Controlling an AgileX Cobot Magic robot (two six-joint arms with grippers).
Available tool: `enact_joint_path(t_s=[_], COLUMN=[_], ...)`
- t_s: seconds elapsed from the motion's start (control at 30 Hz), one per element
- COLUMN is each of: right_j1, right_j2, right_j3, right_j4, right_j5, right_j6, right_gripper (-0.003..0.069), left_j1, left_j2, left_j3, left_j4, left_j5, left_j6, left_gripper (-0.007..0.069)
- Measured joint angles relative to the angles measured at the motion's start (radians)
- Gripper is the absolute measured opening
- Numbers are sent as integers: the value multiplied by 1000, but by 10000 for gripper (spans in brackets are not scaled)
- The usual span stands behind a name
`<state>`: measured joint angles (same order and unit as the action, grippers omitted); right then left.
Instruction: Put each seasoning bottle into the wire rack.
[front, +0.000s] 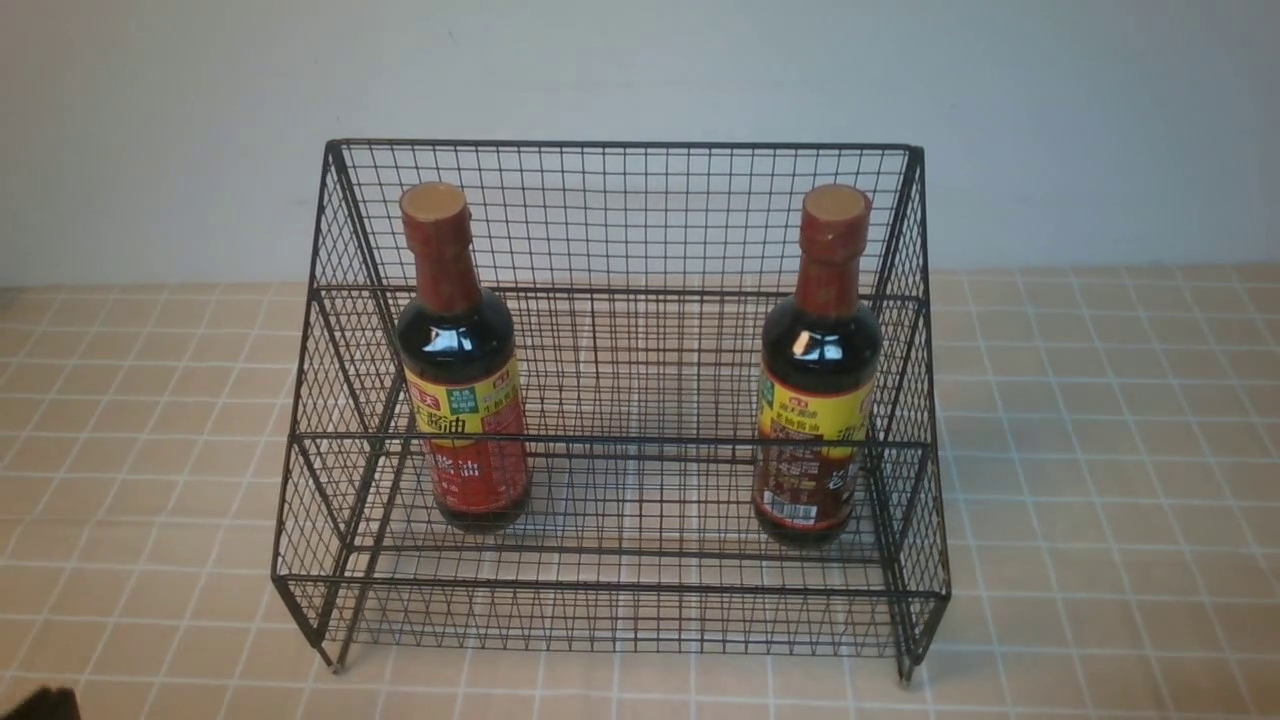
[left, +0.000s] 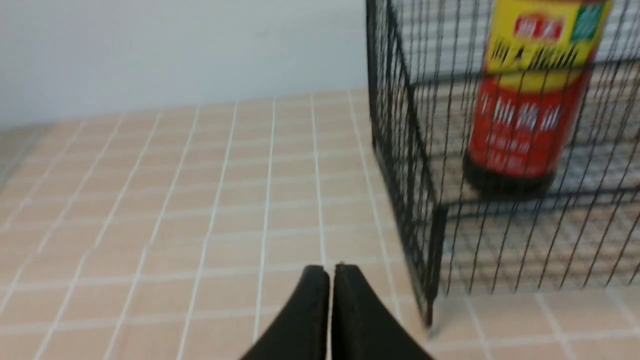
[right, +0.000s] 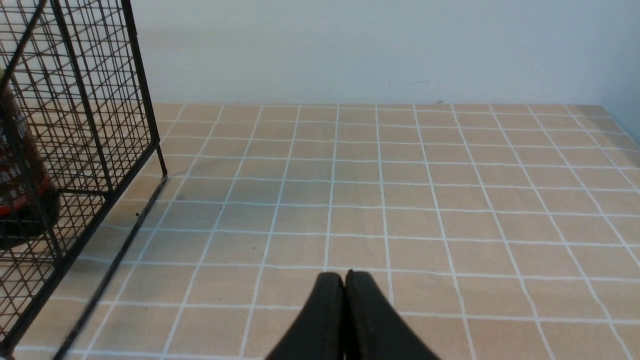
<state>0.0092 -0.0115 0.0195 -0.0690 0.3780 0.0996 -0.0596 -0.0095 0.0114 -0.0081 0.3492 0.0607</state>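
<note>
The black wire rack (front: 620, 300) stands in the middle of the tiled table. The red-label seasoning bottle (front: 462, 400) stands upright in the rack at the left. The brown-label seasoning bottle (front: 818, 400) stands upright in the rack at the right. In the left wrist view the red-label bottle (left: 530, 100) shows behind the rack's front mesh (left: 400, 165). My left gripper (left: 331, 270) is shut and empty, low over the table outside the rack's left front corner. My right gripper (right: 344, 276) is shut and empty, to the right of the rack (right: 80, 125), where the brown-label bottle (right: 20, 200) shows partly.
The table has beige square tiles (front: 1100, 450) with white lines. A pale wall (front: 640, 70) runs behind the rack. A dark bit of my left arm (front: 40, 704) shows at the front view's lower left corner.
</note>
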Motion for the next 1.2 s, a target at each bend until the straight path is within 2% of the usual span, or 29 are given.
enact_joint_path(t_s=[1.2], right_j1=[0], right_j2=[0], right_j3=[0], right_j4=[0], right_j5=[0], right_j6=[-10], right_gripper=[-14], left_j1=[5], left_j2=[-2], left_j3=[16], left_j4=[-3], left_j5=[24], left_j6=[2], left_gripper=[-7])
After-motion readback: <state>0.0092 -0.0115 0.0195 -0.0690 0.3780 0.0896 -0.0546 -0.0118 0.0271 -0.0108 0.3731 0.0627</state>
